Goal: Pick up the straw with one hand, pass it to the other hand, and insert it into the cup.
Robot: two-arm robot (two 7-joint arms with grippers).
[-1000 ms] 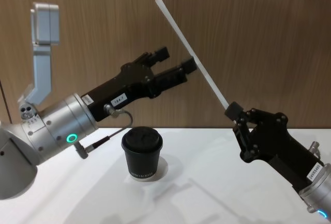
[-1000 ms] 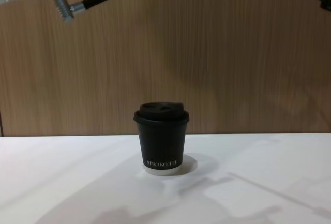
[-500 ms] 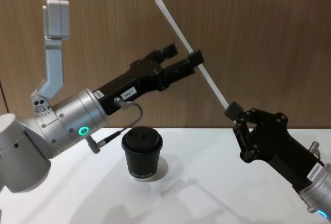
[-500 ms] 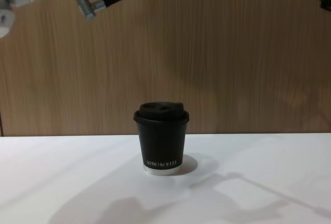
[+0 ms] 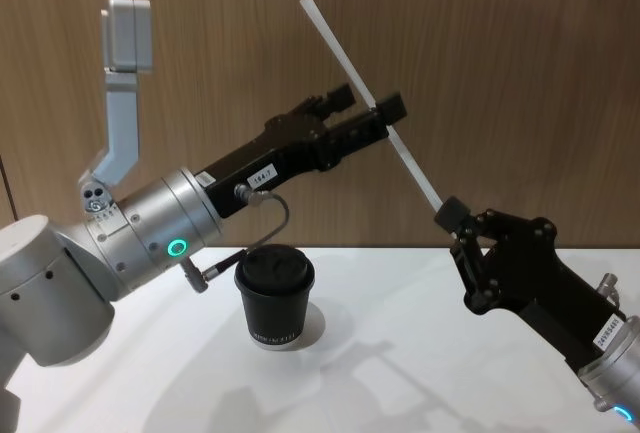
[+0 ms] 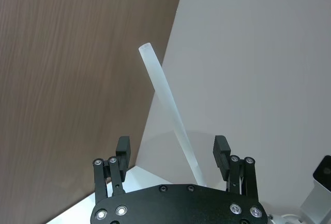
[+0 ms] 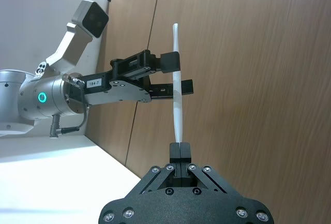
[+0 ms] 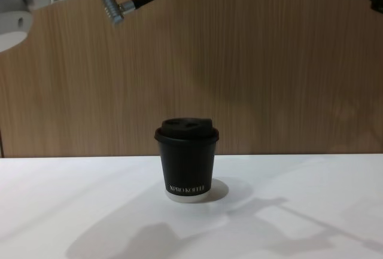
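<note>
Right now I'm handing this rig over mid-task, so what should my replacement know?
Right claw: shut on the lower end of the thin white plastic straw, held tilted in the air.
Left claw: open, fingers either side of the straw's middle, not gripping.
Small black lidded paper cup: upright on the white table, below the left arm.
Done: pickup. Remaining: close left, release right, insert straw.

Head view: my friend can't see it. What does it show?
The right gripper holds a white straw by its lower end, slanting up, while the left gripper, open, straddles its middle. A black cup stands on the white table below.
</note>
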